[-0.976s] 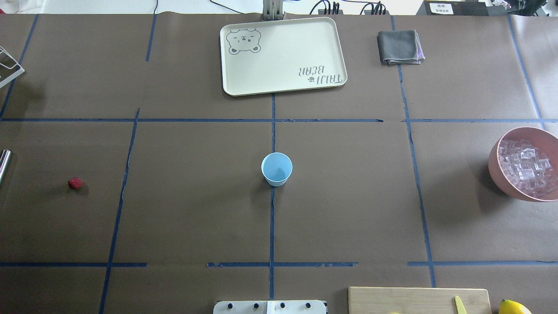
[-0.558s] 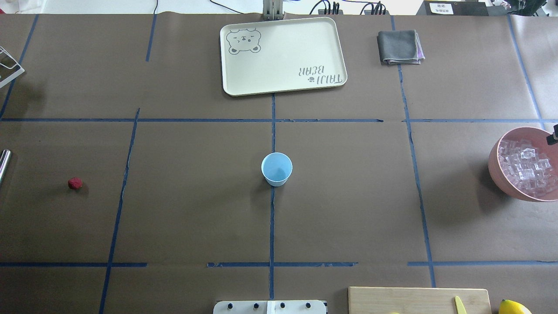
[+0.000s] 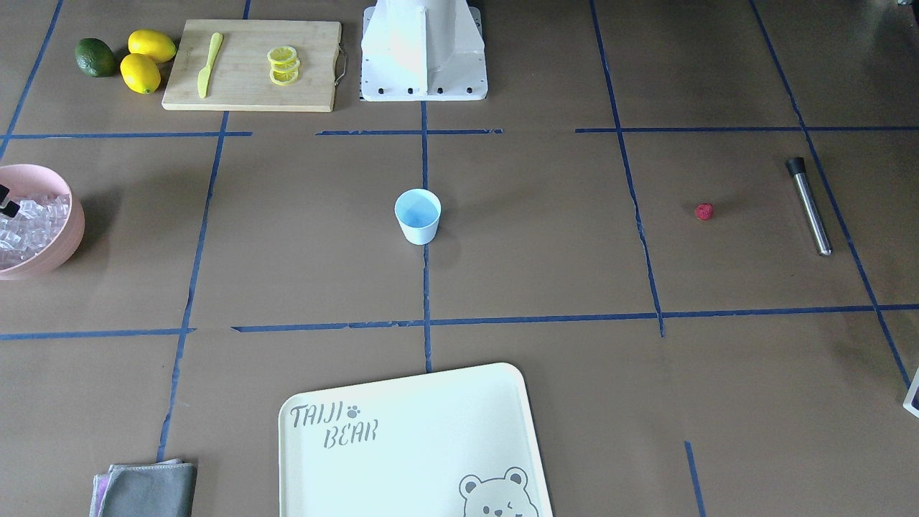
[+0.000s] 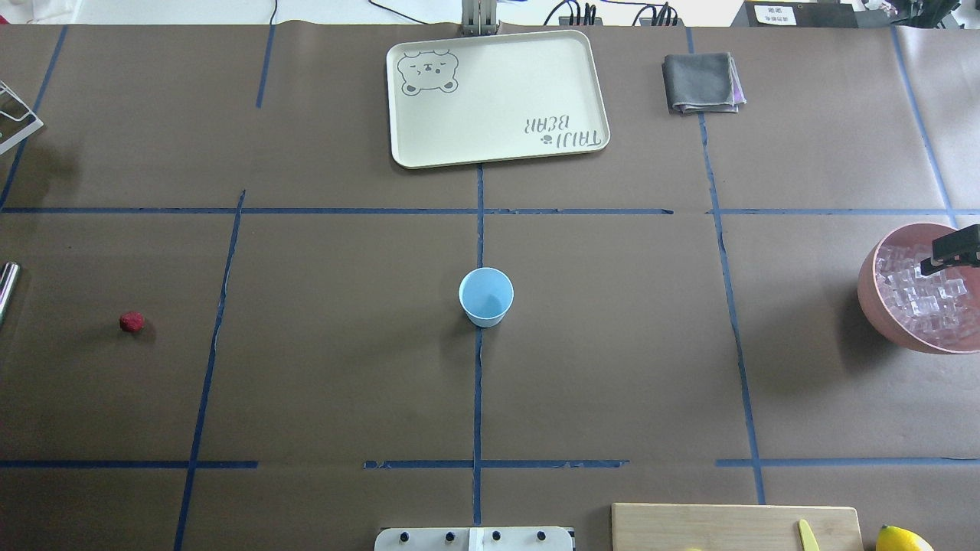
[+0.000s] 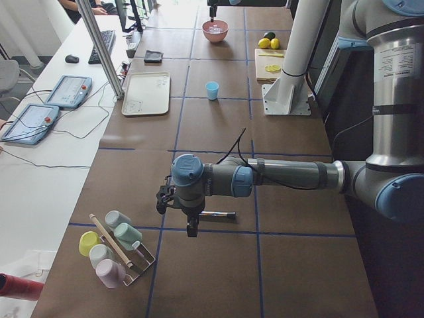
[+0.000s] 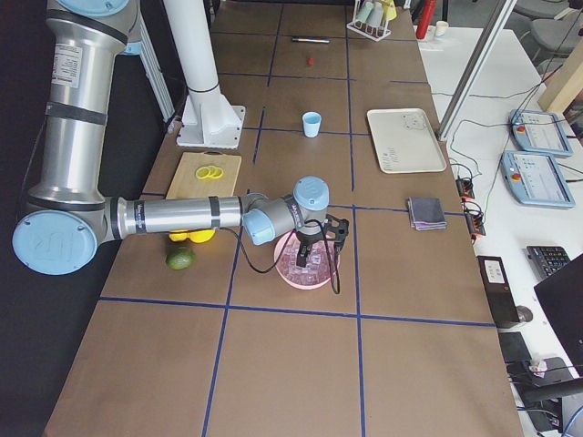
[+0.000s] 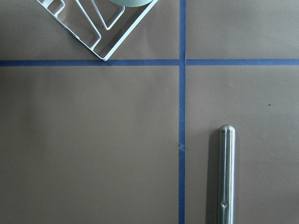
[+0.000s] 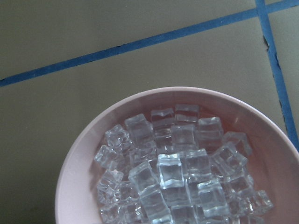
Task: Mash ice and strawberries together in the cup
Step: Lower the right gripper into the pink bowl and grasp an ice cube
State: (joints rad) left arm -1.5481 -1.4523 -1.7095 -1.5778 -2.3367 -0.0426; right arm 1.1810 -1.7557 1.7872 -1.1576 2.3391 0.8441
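My right fingers [image 4: 955, 245] hang parted and empty over ice [image 8: 170, 172] in pink bowl [image 8: 79, 158]. Left gripper [image 5: 191, 228] near steel rod [image 7: 226, 177], empty, open or closed can't tell. Cup [image 4: 485, 297] mid-table, strawberry [image 4: 132, 322] well to its left.

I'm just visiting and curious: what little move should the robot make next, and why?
Probably lower the right gripper into the round pink bowl to grab a clear ice cube: it hovers above the pile, and the small light-blue cup is empty.

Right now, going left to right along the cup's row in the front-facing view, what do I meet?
Pink bowl holding ice → light-blue cup → strawberry → steel muddler.
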